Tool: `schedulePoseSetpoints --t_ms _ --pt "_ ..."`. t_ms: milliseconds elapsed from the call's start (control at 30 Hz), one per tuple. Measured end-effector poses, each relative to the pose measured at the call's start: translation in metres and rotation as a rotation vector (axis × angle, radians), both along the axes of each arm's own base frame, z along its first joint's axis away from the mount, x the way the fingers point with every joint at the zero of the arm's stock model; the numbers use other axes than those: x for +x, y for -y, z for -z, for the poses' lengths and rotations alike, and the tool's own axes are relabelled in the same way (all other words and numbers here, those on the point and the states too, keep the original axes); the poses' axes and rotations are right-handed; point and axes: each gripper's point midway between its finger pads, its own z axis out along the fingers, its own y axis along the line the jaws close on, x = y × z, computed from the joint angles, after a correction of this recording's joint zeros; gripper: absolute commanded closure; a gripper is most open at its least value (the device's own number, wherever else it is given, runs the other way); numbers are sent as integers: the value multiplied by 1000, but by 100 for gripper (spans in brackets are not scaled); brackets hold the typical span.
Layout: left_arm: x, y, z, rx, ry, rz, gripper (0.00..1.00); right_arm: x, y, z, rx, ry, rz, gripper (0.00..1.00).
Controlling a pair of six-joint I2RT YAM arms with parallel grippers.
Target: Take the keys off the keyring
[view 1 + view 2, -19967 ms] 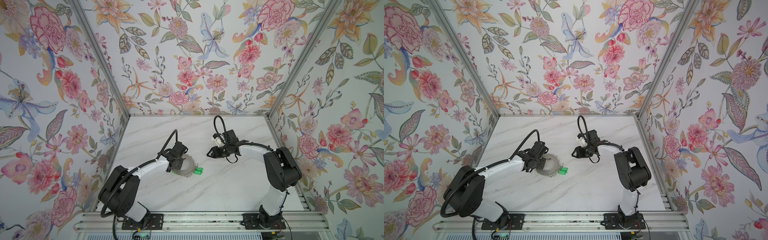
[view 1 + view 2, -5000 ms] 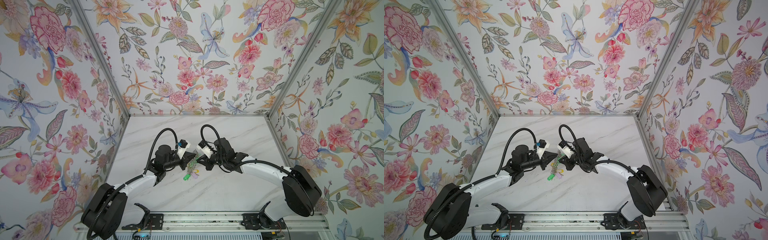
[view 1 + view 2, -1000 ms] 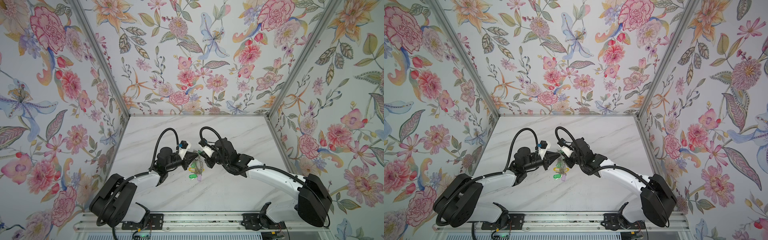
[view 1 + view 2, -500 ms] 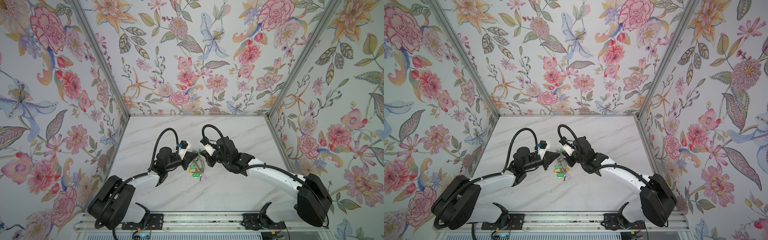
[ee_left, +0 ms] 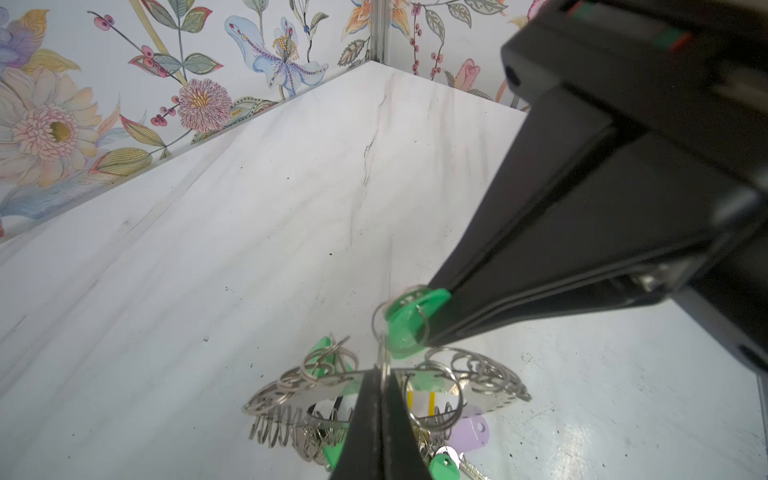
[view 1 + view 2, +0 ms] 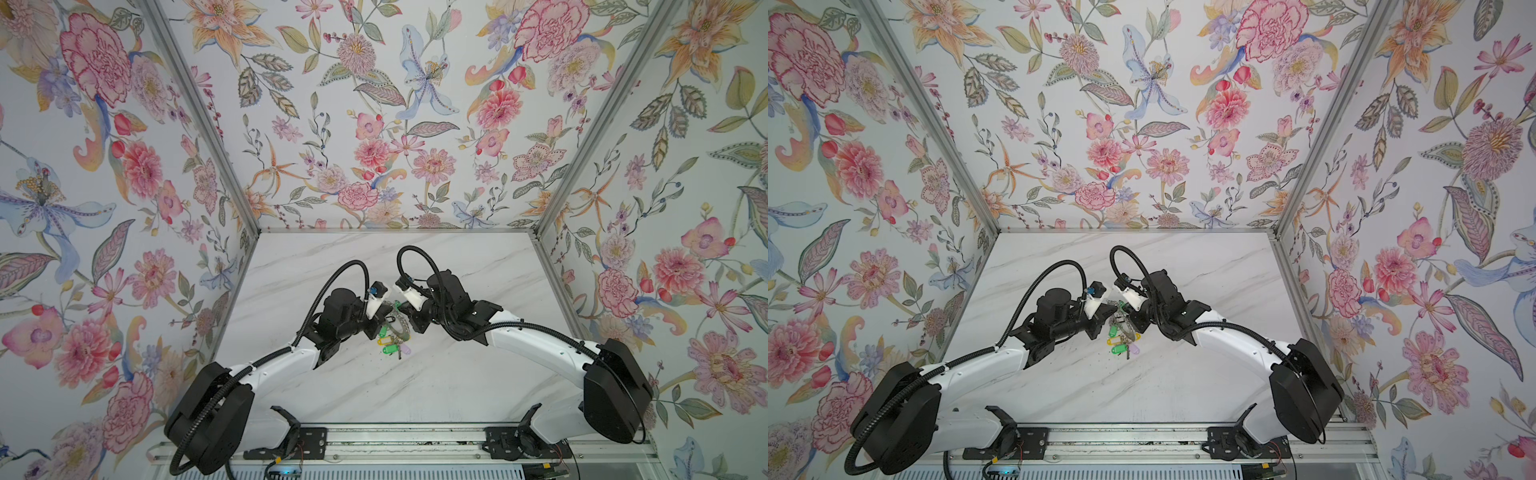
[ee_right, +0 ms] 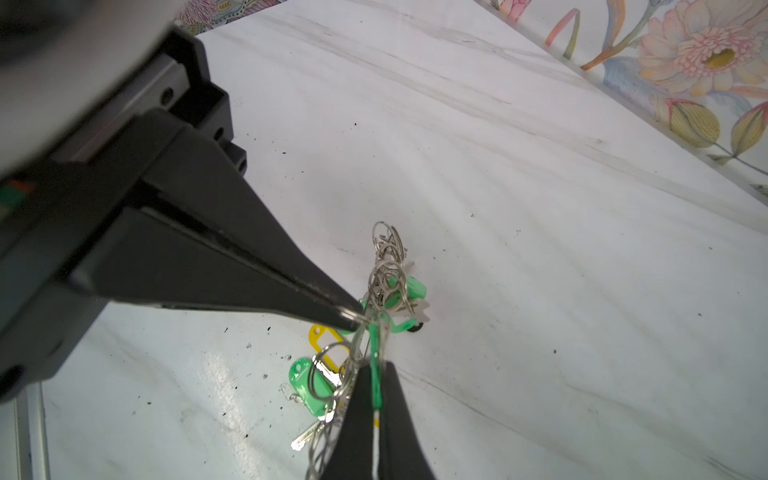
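The keyring is a flat grey ring edged with wire loops, held up over the marble table between both arms. My left gripper is shut on one small wire loop at its rim. That loop runs through a green key tag, and my right gripper is shut on that tag. The other keys dangle below with green, yellow and lilac tags. In the right wrist view the left gripper pinches the loop just beside the tag.
The white marble table is bounded by floral walls on three sides and by the arms' mounting rail at the front. Dark specks dot the surface under the bunch.
Hardly anything differs over the last second: both grippers stay tip to tip at the bunch, and the right wrist has shifted only slightly.
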Motion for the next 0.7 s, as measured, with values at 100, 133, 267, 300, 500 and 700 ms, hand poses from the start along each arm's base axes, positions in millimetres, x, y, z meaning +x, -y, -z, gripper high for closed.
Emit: schedulePoseSetpoints --t_ms 100,133,267,300,500,700 --pt "1 1 -1 27 22 -4 100 -2 -1 -3 -5 -5 -11 100" --pt "1 1 -1 30 26 -3 100 -2 -1 -3 -8 -10 -14 100" --pt "2 0 -1 39 38 -8 100 -2 -3 -4 -25 -20 -21 100" --pt "2 0 -1 41 41 -8 100 -2 -3 -5 -25 -20 -21 100" --pt "2 1 -2 38 49 -5 100 -4 -4 -6 -31 -32 -28 100" --pt "-3 -1 1 15 64 -6 100 -13 -8 -4 -13 -85 -80 100"
